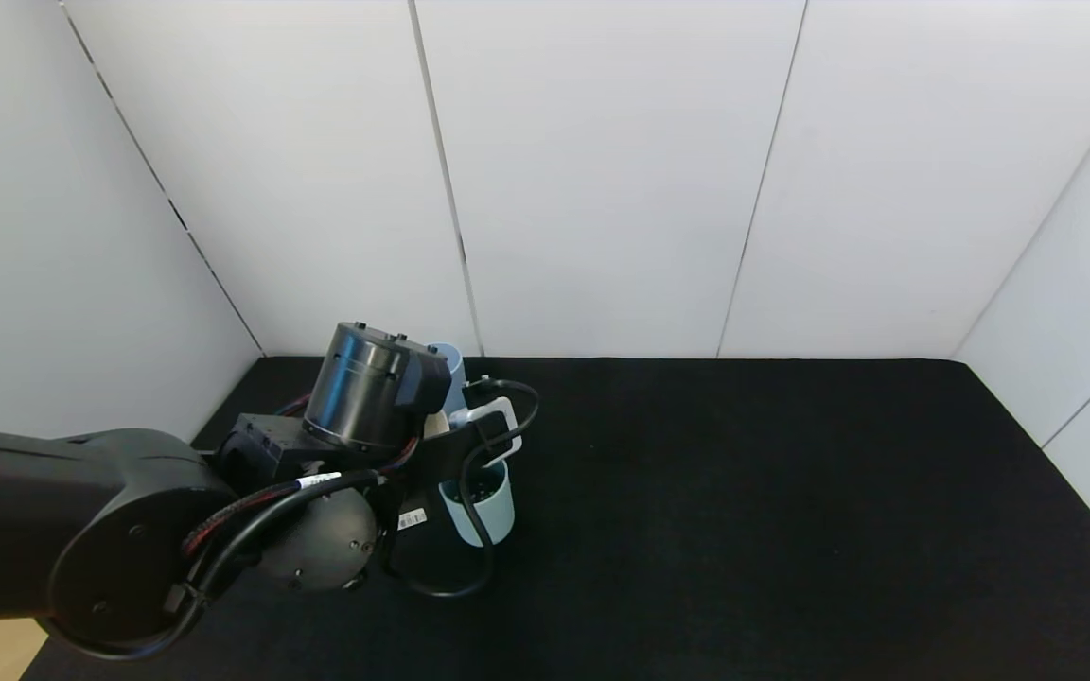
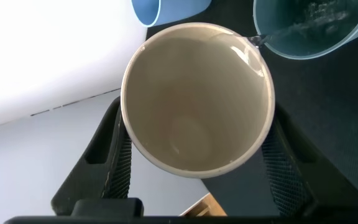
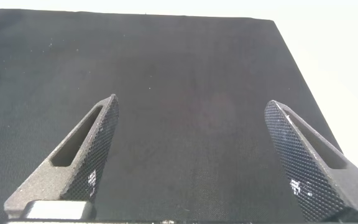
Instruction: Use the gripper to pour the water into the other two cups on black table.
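— Nearest the lens, what fills the left wrist view?

— Cream tumbler [image 2: 197, 106], mouth toward the camera, pinched between the left gripper's [image 2: 196, 165] two black ribbed fingers [image 2: 118, 158], one pressed on each side of its wall. It is tipped over, and a thin thread of water leaves its rim into the teal cup [image 2: 309, 28] just beside it.

— And the other cup?

— Pale blue cup [image 2: 166, 9], only its rim showing at the edge of that view, close to the cream one. From the head view it stands [image 1: 450, 374] behind the wrist, near the back wall; the teal cup [image 1: 481, 506] stands upright in front of it on the black table [image 1: 744, 520].

— Any writing?

— One small white sticker [image 1: 412, 518] on the left gripper body [image 1: 455, 445]; too small to read.

— Arm pose?

— Left arm reaches in from the left edge, cylindrical wrist tilted, cables looping round the teal cup.

— Right side?

— Right gripper [image 3: 194, 158] hovers over bare table, fingers spread wide, holding nothing.
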Robot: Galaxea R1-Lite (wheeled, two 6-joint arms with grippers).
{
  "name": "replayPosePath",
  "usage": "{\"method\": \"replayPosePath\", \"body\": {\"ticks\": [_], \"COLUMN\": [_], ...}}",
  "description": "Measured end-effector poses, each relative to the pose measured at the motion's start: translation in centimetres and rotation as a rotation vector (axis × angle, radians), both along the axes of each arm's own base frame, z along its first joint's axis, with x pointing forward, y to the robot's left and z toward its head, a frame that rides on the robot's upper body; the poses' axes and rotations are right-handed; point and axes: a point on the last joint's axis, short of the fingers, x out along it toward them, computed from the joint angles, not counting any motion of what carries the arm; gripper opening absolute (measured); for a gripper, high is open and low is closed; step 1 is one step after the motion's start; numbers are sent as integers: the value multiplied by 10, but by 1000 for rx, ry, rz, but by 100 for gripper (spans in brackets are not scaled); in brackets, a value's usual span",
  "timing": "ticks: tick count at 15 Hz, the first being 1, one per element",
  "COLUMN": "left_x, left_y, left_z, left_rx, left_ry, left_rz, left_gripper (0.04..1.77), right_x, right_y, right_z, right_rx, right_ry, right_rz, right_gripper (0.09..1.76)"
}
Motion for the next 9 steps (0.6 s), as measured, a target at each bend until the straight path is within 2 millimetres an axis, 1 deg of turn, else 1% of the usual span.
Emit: {"method": "replayPosePath", "body": {"ticks": [2,7,9], "left_x": [-2,-6,-3], "left_y": [1,3,10], "left_z": [0,-3,-3], "left_rx": [-26,-219,-281], "left_ry": [0,18,25], "left_rz": [-11,-2,14], "left_gripper": [122,122,122], "right_x": [0,0,0], "right_y": [0,0,0], "right_z": [0,0,0], "right_rx": [0,0,0], "right_ry": [0,0,0], "right_rz": [0,0,0], "right_gripper": [171,171,171]}}
